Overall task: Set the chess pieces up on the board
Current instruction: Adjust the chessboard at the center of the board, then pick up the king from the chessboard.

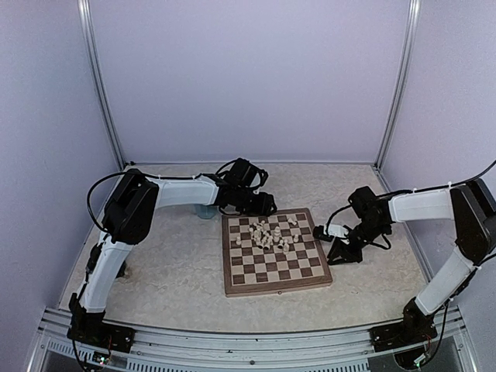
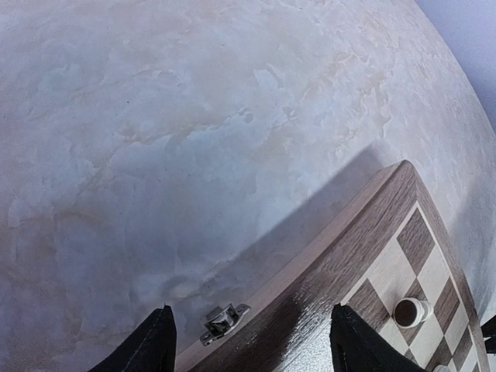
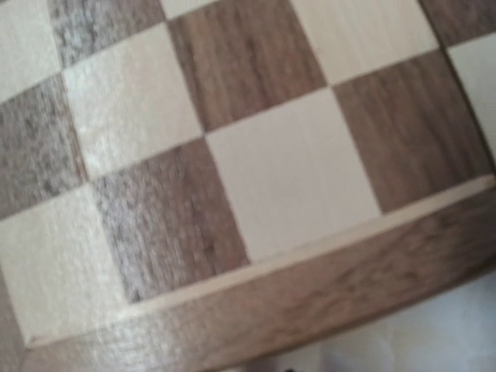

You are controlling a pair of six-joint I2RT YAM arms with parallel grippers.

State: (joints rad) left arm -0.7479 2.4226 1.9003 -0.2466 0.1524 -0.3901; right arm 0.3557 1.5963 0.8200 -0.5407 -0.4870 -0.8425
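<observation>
The board (image 1: 275, 290) lies in the middle of the table. The chess pieces (image 1: 270, 235) stand and lie bunched together on its far half. My left gripper (image 1: 270, 205) hovers at the middle of the board's far edge. In the left wrist view it (image 2: 252, 337) is open and holds nothing, its fingers straddling the board's rim (image 2: 349, 240). One pale piece (image 2: 409, 311) lies on its side on a square to the right. My right gripper (image 1: 320, 231) sits at the board's right edge. Its wrist view shows only blurred squares and the rim (image 3: 333, 279), with its fingers out of sight.
A metal clasp (image 2: 223, 322) is fixed to the board's side, below the left fingers. A small pale blue-grey object (image 1: 205, 211) stands on the table under the left arm. Pale walls and metal posts (image 1: 105, 93) enclose the table.
</observation>
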